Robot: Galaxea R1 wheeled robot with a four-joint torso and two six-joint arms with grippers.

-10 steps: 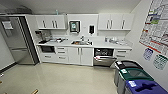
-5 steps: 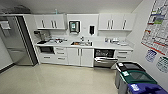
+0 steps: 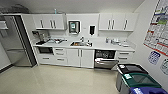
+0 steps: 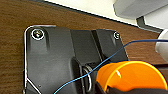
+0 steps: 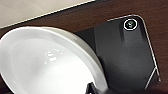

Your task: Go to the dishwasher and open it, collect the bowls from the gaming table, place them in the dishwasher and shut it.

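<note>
The dishwasher (image 3: pixel 105 60) is built into the white counter run right of the sink, its steel door tilted part-way down and the dark interior showing above it. An orange bowl (image 4: pixel 130 75) fills one corner of the left wrist view, and my left gripper (image 4: pixel 107 89) is shut on its rim, with a dark finger against the bowl's edge. A thin blue cable crosses in front of it. A white bowl (image 5: pixel 47 62) shows large in the right wrist view, where my right gripper (image 5: pixel 96 90) is shut on its rim. The gaming table is out of view.
A steel fridge (image 3: pixel 15 47) stands at the left end of the counter. The sink (image 3: pixel 80 44) lies mid-counter, with white cabinets (image 3: pixel 80 57) below it. Waste bins (image 3: pixel 136 78) with black, green and blue lids stand at the right, close to the dishwasher. Pale floor (image 3: pixel 57 80) stretches in front.
The kitchen has shifted slightly in the head view, so the camera has moved a little. The dishwasher door stays as it was.
</note>
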